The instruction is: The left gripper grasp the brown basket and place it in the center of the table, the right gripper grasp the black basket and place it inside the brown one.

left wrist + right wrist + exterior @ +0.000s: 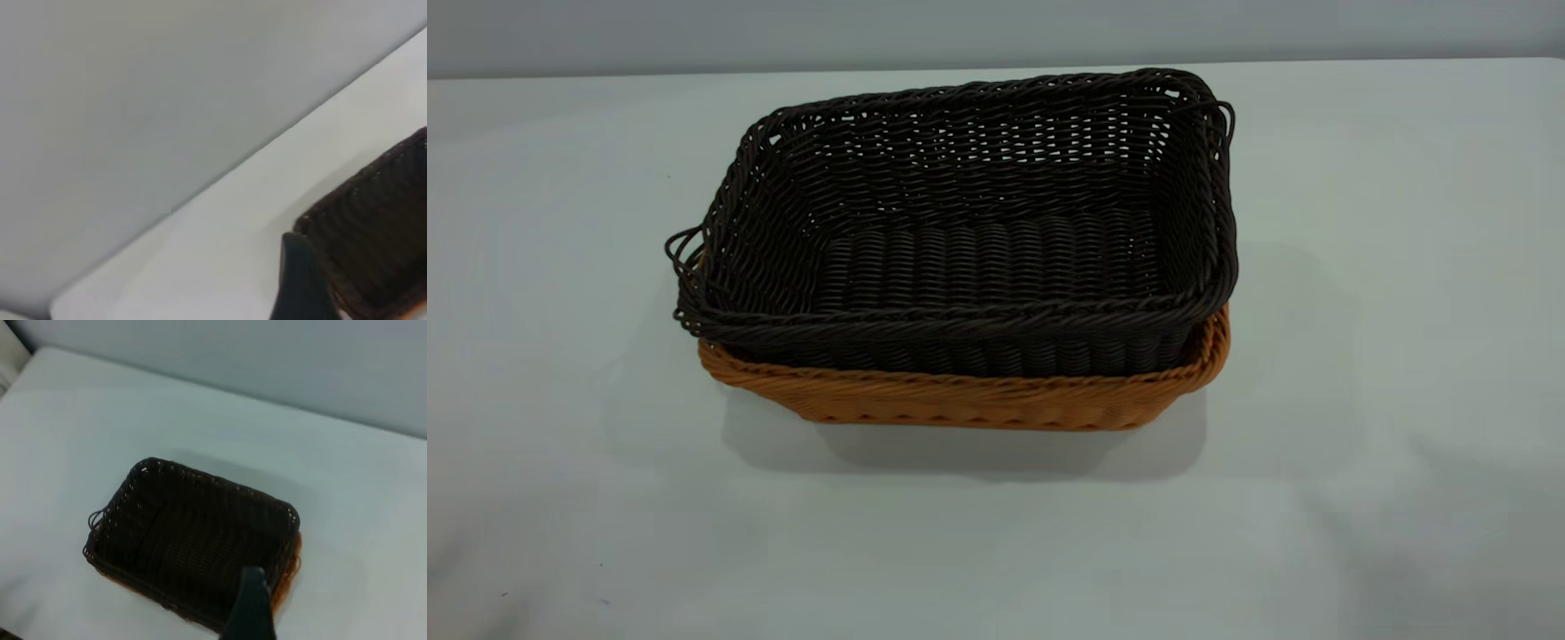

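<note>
Exterior view, black basket (996,249): we log it nested inside the brown basket (978,402), which shows only as an orange-tan band below the dark rim along the near side and at the right corner.
Exterior view, seating: we note the dark rim stands above the tan rim and the black basket sits slightly skewed in it, with a loop handle jutting out at the left end.
Exterior view, table (1387,462): we record the stacked pair resting near its middle; neither arm enters this view.
Left wrist view, left gripper (301,283): we see one dark finger only, held above the table just beside a corner of the black basket (380,233), apparently not touching it; we cannot tell whether its fingers are spread or pressed together.
Left wrist view, brown basket (407,312): we see a thin tan sliver under the dark weave.
Right wrist view, right gripper (251,607): we see one dark finger over the near rim of the black basket (193,540), contact uncertain; its spread we cannot tell.
Right wrist view, brown basket (291,570): we see a tan edge showing past one end of the dark one, on the table (347,473).
</note>
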`<state>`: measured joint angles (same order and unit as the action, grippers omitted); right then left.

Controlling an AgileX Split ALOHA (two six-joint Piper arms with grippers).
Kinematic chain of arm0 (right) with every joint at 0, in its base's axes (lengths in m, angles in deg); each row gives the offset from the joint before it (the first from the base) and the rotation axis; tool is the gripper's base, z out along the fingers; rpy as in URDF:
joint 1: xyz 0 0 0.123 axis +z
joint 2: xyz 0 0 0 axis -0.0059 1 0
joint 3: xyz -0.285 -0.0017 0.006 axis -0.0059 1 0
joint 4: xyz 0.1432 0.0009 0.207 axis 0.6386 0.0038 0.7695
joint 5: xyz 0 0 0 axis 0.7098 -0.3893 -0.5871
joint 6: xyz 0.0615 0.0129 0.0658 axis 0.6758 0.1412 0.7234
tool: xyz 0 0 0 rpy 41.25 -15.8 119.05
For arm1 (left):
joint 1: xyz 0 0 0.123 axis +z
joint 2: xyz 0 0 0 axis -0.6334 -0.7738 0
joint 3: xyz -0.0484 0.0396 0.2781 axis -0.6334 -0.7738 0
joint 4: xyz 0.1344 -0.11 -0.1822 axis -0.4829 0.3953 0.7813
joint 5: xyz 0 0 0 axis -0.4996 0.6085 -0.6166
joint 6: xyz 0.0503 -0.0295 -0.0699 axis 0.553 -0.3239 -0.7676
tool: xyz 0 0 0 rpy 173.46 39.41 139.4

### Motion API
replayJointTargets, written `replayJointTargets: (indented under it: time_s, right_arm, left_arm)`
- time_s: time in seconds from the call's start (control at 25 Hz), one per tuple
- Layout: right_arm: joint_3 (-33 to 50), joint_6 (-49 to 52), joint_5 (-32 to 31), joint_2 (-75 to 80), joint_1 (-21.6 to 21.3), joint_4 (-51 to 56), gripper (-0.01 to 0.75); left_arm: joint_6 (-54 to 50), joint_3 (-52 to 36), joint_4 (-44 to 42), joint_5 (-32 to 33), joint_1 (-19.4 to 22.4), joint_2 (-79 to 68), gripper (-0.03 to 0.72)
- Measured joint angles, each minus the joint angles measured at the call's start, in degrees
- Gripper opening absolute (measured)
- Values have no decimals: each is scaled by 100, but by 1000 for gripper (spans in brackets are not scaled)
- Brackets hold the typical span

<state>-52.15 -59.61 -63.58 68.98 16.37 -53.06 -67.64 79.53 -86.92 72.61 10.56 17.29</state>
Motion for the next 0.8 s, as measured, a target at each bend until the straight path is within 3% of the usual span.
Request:
replayJointTargets:
  time_s: [0.2, 0.4, 0.68, 0.8]
  right_arm:
    - [1466, 13, -28, -1256, 0, -348, 570]
    - [3320, 224, -37, -2442, 0, -831, 570]
    - [5739, 570, 443, -3952, 0, -1000, 570]
    - [6285, 646, 680, -4507, 0, -1013, 570]
  left_arm:
    - [-333, -1025, 0, 0, 0, 574, 429]
    - [-1303, -2310, 49, 0, 0, 1089, 429]
    - [-1902, -4345, 245, 0, -5, 1682, 429]
    - [-1937, -5121, 245, 0, -5, 1919, 429]
